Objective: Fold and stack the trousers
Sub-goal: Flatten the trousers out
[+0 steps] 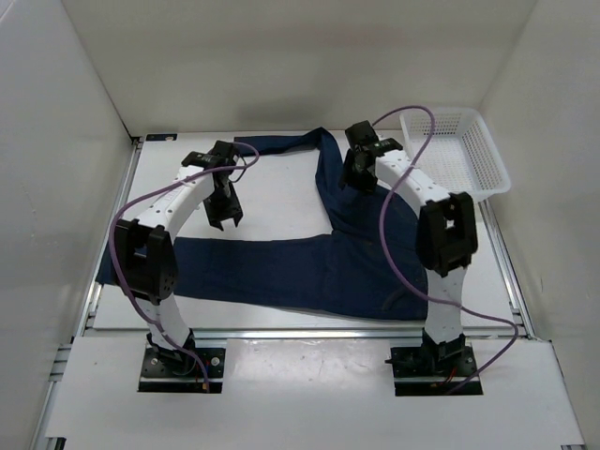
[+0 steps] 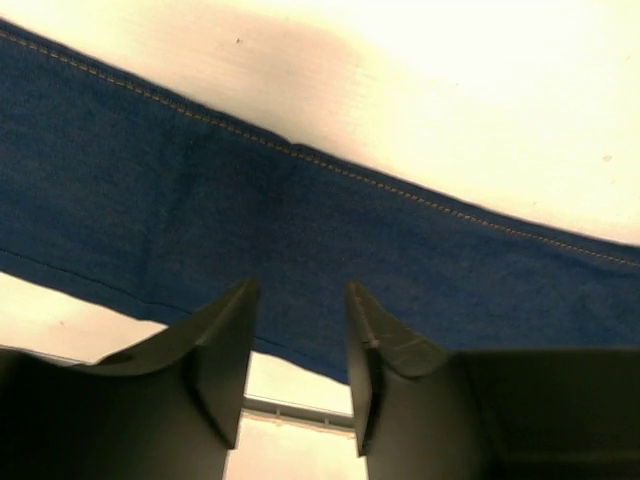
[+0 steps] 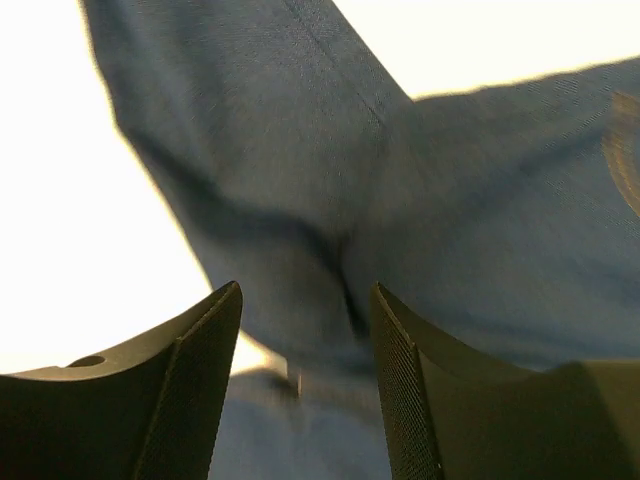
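The dark navy trousers [image 1: 309, 267] lie spread on the white table. One leg runs left along the near side; the other bends up and left toward the back. My left gripper [image 1: 225, 217] hovers open and empty just above the near leg's far edge, whose tan-stitched seam shows in the left wrist view [image 2: 300, 230]. My right gripper [image 1: 357, 178] is open and empty over the upper leg near the crotch. The right wrist view shows blurred blue cloth [image 3: 400, 200] below its fingers.
A white plastic mesh basket [image 1: 466, 150] stands at the back right corner. White walls enclose the table on three sides. A metal rail [image 1: 281, 330] runs along the table's front edge. Purple cables hang from both arms.
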You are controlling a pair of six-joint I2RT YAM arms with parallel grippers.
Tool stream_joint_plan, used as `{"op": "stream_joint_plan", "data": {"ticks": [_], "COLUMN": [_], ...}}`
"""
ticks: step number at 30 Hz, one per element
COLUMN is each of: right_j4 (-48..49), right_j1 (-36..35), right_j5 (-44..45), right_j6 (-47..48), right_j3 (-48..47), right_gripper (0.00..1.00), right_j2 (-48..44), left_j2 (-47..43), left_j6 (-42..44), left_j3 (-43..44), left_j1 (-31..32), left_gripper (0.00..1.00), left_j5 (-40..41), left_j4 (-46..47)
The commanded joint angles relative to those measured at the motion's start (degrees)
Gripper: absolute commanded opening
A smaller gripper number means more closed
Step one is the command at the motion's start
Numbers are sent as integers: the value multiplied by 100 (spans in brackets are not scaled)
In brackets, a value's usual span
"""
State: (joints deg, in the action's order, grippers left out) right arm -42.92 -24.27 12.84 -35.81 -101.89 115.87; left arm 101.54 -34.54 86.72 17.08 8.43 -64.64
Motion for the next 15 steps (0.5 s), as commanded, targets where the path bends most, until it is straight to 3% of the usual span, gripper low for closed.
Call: {"op": "stream_joint_plan", "data": {"ticks": [1,8,15], "right_j4": [-147,-51,582], "right_j1": [116,-139,-692], "right_j5": [-484,-238,-352], "right_j6": [110,110,110], "right_j3": [-428,193,2478], "right_gripper": [59,58,53], "right_j2": [672,788,-380], "left_j2": [-451,-574,-311], "left_j6": [71,176,229], "left_j3": [-93,178,881], "left_j1": [84,85,85], "left_gripper": [52,52,52], "left_j5": [-131,-78,-183], "left_j4": [-136,-303,-418]}}
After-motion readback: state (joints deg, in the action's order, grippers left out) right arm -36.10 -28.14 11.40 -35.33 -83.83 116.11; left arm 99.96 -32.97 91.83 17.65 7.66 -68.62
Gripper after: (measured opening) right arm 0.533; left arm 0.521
